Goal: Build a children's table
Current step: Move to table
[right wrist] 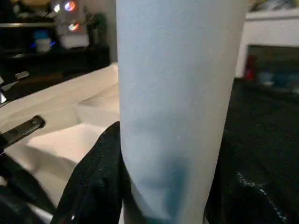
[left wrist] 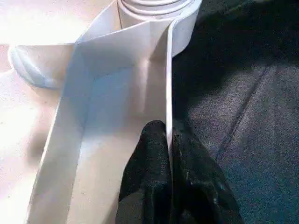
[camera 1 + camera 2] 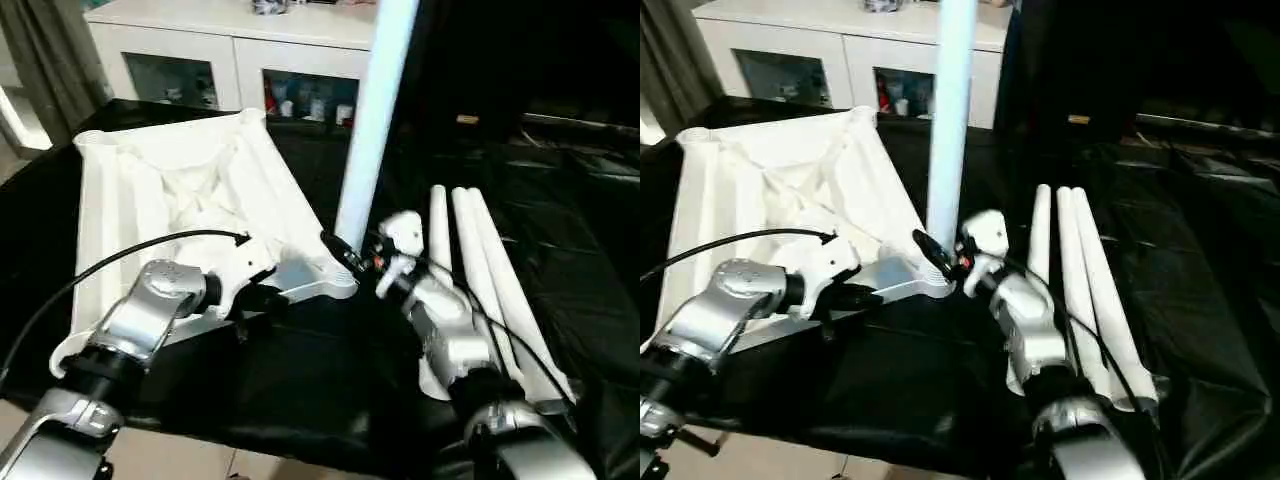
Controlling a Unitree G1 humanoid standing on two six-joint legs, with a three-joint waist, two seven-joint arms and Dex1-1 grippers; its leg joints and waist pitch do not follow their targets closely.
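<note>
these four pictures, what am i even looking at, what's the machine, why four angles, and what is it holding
It is a humanoid robot with two silver arms, each ending in a gripper of two black fingers, assembling a children's table. Two pictures come from a camera on its head, looking down over its arms. The other two come from cameras on its wrists, looking along the fingers.

On the black cloth lies the white tabletop, upside down, its raised rim and ribs facing up. The left gripper is pinched shut on that rim near a corner socket. The right gripper clasps an upright white leg low down, right at that socket. Three more legs lie side by side on the cloth to the right. Behind stands a white cabinet with glass doors.
</note>
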